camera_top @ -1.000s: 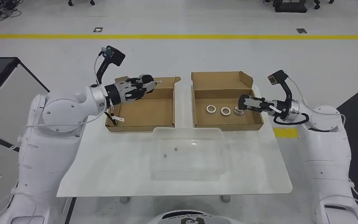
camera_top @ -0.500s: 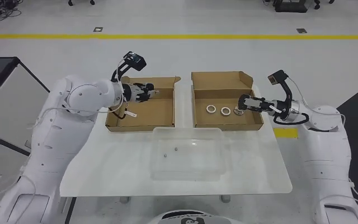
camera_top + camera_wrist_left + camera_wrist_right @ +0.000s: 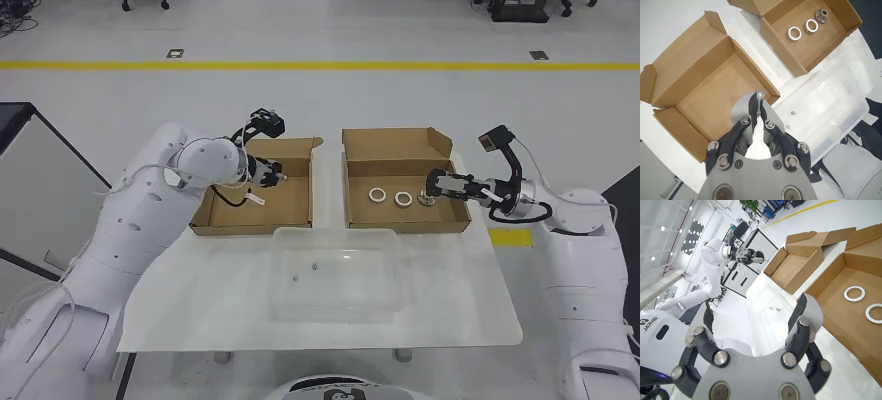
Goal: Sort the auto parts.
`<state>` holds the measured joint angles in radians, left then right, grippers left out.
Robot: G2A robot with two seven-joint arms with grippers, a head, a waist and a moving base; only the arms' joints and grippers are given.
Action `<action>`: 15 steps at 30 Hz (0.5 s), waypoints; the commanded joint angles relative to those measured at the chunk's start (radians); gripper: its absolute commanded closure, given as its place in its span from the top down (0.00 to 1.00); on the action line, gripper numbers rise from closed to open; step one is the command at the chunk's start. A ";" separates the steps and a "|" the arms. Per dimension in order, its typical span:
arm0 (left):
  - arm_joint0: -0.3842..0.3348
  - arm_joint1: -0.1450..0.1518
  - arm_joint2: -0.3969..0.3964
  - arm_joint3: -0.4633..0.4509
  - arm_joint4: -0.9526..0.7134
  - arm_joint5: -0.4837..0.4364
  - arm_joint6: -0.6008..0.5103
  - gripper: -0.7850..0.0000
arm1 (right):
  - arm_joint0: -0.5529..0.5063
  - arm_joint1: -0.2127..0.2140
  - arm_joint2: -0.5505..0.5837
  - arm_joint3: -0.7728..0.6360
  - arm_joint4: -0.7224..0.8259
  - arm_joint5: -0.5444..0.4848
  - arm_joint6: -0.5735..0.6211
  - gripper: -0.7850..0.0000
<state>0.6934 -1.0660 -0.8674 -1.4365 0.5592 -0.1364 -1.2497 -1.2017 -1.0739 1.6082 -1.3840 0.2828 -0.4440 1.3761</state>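
My left gripper is shut on a small silver bolt, head pointing away from the wrist. In the top view, this left gripper hangs over the right part of the bare left cardboard box. The right cardboard box holds two metal rings and a flanged hub. My right gripper stands open at that box's right end near the hub, with nothing between its fingers.
A clear plastic tray sits in front of both boxes, with two small fasteners lying in it. Both boxes have raised flaps at the back. White tabletop lies bare on either side of the tray.
The left gripper has come down with the bolt and tilted downward, still above the left box's right part. The right arm has not moved.
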 commanded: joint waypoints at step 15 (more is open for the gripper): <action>-0.101 -0.063 0.141 0.204 -0.001 -0.012 0.023 0.00 | 0.000 0.000 0.000 0.000 0.000 0.000 0.000 1.00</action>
<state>0.5922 -1.1293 -0.7261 -1.2321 0.5588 -0.1486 -1.2262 -1.2017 -1.0739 1.6082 -1.3840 0.2828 -0.4440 1.3761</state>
